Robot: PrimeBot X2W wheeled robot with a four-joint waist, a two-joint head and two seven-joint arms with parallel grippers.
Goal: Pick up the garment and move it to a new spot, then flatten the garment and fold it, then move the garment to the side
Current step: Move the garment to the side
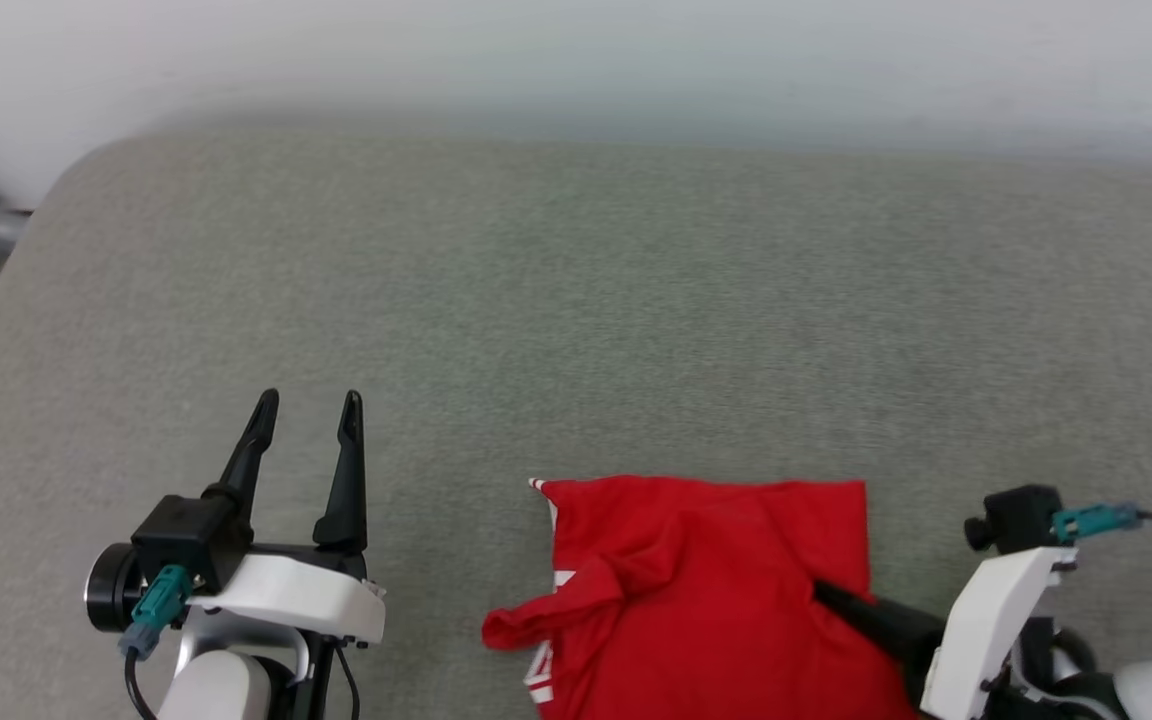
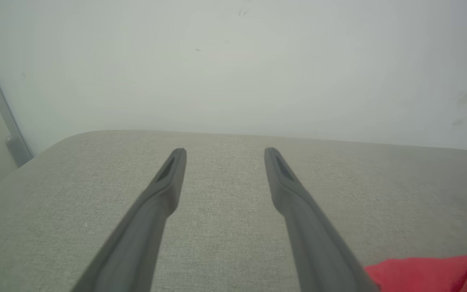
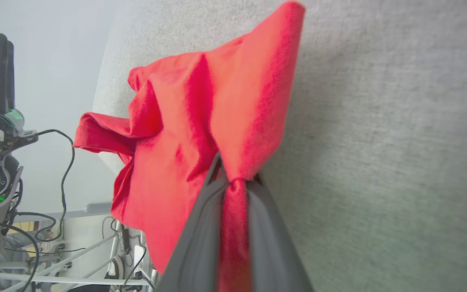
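The right hand (image 3: 236, 176) is clamped on the red garment (image 1: 696, 590) — bunched at the near edge of the grey desk (image 1: 576, 300). The left hand (image 1: 308, 405) hovers to the garment's left, fingers apart. A pale wall (image 1: 576, 60) stands behind.

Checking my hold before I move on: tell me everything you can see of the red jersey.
The jersey is thin, soft-looking red cloth with white-and-red striped trim showing along its left edge. It lies bunched and creased, not flat, on the grey desk, right of centre in the head view, with one rumpled flap sticking out leftward. The right pincer is shut on a pinch of cloth near its right side. The left pincer is open and apart from it.
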